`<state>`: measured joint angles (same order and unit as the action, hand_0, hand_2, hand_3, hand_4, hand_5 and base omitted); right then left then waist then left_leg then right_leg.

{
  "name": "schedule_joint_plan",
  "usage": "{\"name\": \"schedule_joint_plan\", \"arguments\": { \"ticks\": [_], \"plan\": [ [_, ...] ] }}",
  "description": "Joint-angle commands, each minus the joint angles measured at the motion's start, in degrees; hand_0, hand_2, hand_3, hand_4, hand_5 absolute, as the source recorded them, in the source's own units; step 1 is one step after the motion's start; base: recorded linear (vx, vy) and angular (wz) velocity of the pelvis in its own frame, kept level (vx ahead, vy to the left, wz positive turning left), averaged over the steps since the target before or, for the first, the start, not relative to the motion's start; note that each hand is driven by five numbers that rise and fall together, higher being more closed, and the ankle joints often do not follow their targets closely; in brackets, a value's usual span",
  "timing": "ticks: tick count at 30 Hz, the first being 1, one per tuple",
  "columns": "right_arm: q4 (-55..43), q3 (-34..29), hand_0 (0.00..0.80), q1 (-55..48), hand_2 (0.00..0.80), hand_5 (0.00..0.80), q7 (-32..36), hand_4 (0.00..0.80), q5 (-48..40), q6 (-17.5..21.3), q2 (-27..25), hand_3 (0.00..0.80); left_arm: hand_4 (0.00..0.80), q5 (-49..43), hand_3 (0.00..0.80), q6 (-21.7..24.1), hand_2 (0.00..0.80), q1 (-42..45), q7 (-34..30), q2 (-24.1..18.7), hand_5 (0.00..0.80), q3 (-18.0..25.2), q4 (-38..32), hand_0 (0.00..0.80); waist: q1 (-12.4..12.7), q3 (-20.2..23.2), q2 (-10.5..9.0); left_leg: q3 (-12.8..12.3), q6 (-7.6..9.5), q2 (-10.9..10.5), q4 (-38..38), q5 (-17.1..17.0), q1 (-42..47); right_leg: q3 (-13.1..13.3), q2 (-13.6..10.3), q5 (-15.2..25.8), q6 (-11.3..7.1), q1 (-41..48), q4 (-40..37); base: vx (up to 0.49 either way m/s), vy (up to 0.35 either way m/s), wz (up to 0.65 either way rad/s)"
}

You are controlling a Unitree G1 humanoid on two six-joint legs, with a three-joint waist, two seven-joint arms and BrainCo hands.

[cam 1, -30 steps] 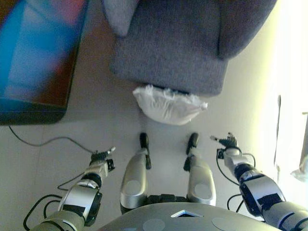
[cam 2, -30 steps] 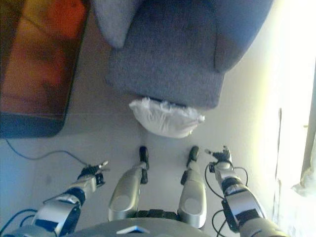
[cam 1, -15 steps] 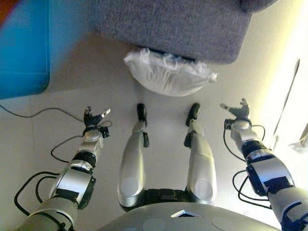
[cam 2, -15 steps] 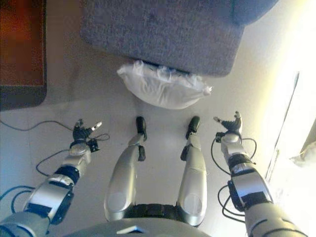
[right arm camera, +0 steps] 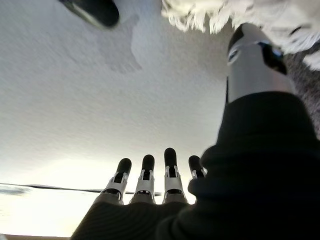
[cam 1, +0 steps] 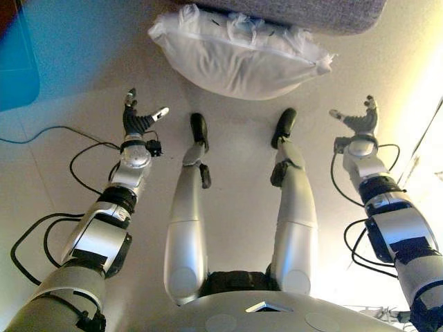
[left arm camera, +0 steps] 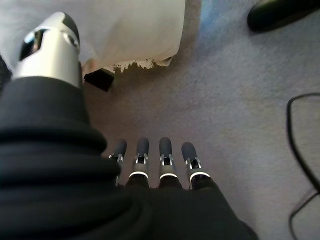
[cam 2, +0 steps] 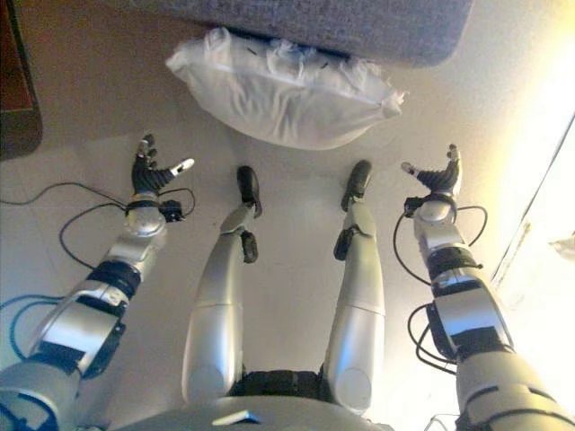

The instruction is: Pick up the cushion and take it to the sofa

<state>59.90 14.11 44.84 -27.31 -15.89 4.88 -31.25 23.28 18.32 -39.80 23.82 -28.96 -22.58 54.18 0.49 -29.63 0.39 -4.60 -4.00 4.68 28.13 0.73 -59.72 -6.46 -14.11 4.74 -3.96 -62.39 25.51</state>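
Note:
A white cushion (cam 1: 239, 52) with a frilled edge lies on the floor against the front of the grey sofa (cam 1: 318, 12). It also shows in the left wrist view (left arm camera: 125, 30) and the right wrist view (right arm camera: 235, 12). My left hand (cam 1: 137, 121) is open, low over the floor, short of the cushion's left end. My right hand (cam 1: 358, 123) is open, short of the cushion's right end. Neither hand touches the cushion.
A dark low table (cam 2: 13, 85) stands at the far left. A bright window side with a pale curtain (cam 2: 561, 242) runs along the right edge. Pale floor (cam 1: 239, 138) lies between the hands and the cushion.
The view has tilted down and closed in on the cushion. Both hands have reached forward and now lie nearer the cushion's two ends, still open.

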Motion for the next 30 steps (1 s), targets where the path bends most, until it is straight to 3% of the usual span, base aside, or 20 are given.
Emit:
{"name": "schedule_joint_plan", "arguments": {
  "ticks": [1,10,11,13,14,15,20,30],
  "plan": [
    [-1.6,2.1,0.000,-0.5,0.000,0.000,-1.5,0.000,0.5,3.5,-4.6,0.000,0.000,0.9,0.000,2.6,0.000,-1.3,-0.3,-3.1,0.000,2.3,0.4,0.000,-1.3,-0.2,3.22,1.6,1.88,-0.7,4.6,5.6,-5.3,4.2,1.9,-7.6,-1.78,-3.0,5.9,-0.022,0.060,0.01],
    [-1.1,3.6,0.000,3.5,0.000,0.000,0.0,0.000,-0.4,6.5,-7.2,0.000,0.000,-1.4,0.000,5.3,0.000,-5.5,0.2,-7.1,0.000,1.6,0.3,0.000,-1.6,-0.2,3.58,1.4,1.76,0.1,11.3,7.4,-14.9,5.4,2.3,-9.2,-1.28,-12.0,13.7,-0.020,0.068,-0.07],
    [-1.1,3.9,0.000,3.9,0.000,0.000,3.5,0.000,-4.6,8.7,-7.4,0.000,0.000,-1.4,0.000,5.4,0.000,-6.1,0.1,-7.4,0.000,1.5,0.3,0.000,-1.6,-0.2,3.55,1.4,1.74,0.2,11.7,7.5,-15.4,5.4,2.4,-9.3,-1.28,-12.5,14.2,-0.014,0.084,-0.09],
    [0.6,4.8,0.000,5.3,0.000,0.000,0.6,0.000,1.9,12.1,-4.7,0.000,0.000,-3.4,0.000,7.7,0.000,-8.1,-0.1,-6.6,0.000,0.5,1.3,0.000,-1.7,-0.2,4.05,1.1,1.75,0.1,12.7,7.7,-17.1,6.0,2.7,-9.7,-1.29,-14.0,15.5,-0.018,0.091,-0.11],
    [0.5,5.4,0.000,5.2,0.000,0.000,-1.3,0.000,1.7,10.9,-4.9,0.000,0.000,-3.7,0.000,7.9,0.000,-9.1,-0.7,-6.7,0.000,-0.5,1.0,0.000,-1.7,-0.2,4.11,1.2,1.79,0.1,13.7,7.9,-18.1,6.2,2.7,-9.6,-1.48,-15.0,16.5,-0.022,0.046,-0.07],
    [-0.4,5.5,0.000,5.2,0.000,0.000,4.7,0.000,-3.3,13.4,-5.7,0.000,0.000,-3.7,0.000,7.2,0.000,-10.6,-1.8,-7.4,0.000,-1.6,0.1,0.000,-1.9,-0.2,3.97,1.2,1.66,0.3,14.6,8.2,-18.8,6.2,2.5,-9.5,-1.83,-15.5,17.1,-0.021,-0.004,-0.05],
    [-4.2,8.8,0.000,11.2,0.000,0.000,13.7,0.000,-8.9,11.8,-12.8,0.000,0.000,-0.4,0.000,3.4,0.000,-18.3,-9.5,-12.2,0.000,-6.0,-1.1,0.000,-2.0,-0.2,2.68,1.5,1.28,1.2,18.0,9.0,-21.2,5.6,1.9,-9.6,-2.28,-16.9,19.7,0.006,-0.024,-0.05],
    [-6.8,14.1,0.000,18.5,0.000,0.000,10.5,0.000,-6.6,10.4,-14.3,0.000,0.000,3.4,0.000,3.6,0.000,-27.7,-8.6,-13.8,0.000,-8.3,3.3,0.000,-3.0,-0.2,2.11,1.3,0.58,1.6,18.0,9.5,-23.2,5.8,2.1,-9.9,-2.86,-18.8,19.0,0.015,0.021,-0.02]
  ]
}}
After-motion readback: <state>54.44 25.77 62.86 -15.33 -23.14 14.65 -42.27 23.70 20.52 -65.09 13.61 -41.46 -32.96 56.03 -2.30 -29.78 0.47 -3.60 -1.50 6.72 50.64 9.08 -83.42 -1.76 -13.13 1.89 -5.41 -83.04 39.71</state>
